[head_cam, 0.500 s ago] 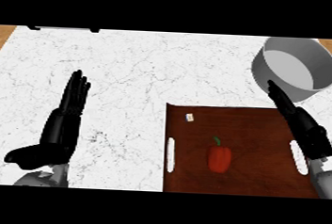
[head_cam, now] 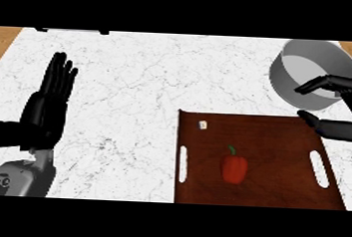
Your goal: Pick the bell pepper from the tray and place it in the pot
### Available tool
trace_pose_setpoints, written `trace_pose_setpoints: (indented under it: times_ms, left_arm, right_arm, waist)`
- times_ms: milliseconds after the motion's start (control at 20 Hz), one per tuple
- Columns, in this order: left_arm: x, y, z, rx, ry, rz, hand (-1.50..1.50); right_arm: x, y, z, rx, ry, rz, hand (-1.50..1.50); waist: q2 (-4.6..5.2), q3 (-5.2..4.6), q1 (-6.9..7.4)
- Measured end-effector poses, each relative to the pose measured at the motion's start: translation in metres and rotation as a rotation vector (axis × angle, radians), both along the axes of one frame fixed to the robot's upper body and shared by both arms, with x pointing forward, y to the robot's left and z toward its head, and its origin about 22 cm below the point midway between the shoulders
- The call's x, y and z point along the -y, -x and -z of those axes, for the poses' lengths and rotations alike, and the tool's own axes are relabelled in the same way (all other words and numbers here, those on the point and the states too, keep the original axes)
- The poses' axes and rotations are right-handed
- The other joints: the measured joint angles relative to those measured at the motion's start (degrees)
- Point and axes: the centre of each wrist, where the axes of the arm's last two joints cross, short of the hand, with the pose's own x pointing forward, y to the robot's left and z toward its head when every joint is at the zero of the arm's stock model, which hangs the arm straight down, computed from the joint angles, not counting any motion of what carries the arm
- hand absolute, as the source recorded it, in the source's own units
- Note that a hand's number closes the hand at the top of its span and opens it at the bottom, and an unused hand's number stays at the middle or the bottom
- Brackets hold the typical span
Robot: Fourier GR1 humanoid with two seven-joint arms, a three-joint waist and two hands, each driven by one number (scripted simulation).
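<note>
While the bell pepper lies untouched on the tray, the right hand has spread into an empty claw, apparently preparing the grasp beside the pot. Left hand is held open above the worktop.

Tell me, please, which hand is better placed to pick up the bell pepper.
The right hand. It hovers over the tray's far right corner beside the pot, on the bell pepper's side. The left hand rests open, fingers up, over the counter well left of the tray.
</note>
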Motion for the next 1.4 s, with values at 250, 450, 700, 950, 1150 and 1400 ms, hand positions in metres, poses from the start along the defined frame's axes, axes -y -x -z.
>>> trace_pose_setpoints:
  times_ms: [250,450,700,950,1150,1400]
  left_arm:
    - [-0.014,-0.01,-0.009,-0.016,0.019,0.002,0.0]
    - [-0.019,-0.015,-0.008,-0.026,0.025,-0.001,0.0]
    - [-0.023,-0.021,-0.004,-0.031,0.026,-0.011,0.0]
    - [-0.023,-0.018,-0.005,-0.038,0.029,-0.01,0.0]
    - [-0.026,-0.02,-0.007,-0.034,0.024,-0.007,0.0]
    - [-0.027,-0.021,-0.002,-0.029,0.02,-0.002,0.0]
  right_arm:
    - [0.03,0.01,0.026,0.133,0.057,-0.139,-1.5]
    - [0.045,0.01,0.018,0.192,0.147,-0.225,-1.5]
    - [0.032,0.021,0.002,0.172,0.342,-0.295,-1.5]
    - [0.003,0.032,-0.015,0.124,0.533,-0.349,-1.5]
    - [-0.03,0.038,-0.015,0.089,0.615,-0.354,-1.5]
    - [-0.068,0.044,-0.014,0.021,0.695,-0.34,-1.5]
  waist:
    - [-0.03,0.13,-0.25]
    - [-0.19,0.1,-0.4]
    - [-0.41,0.01,-0.98]
    - [-0.59,-0.03,-1.0]
    - [-0.53,-0.02,-0.76]
    - [-0.47,-0.02,-0.56]
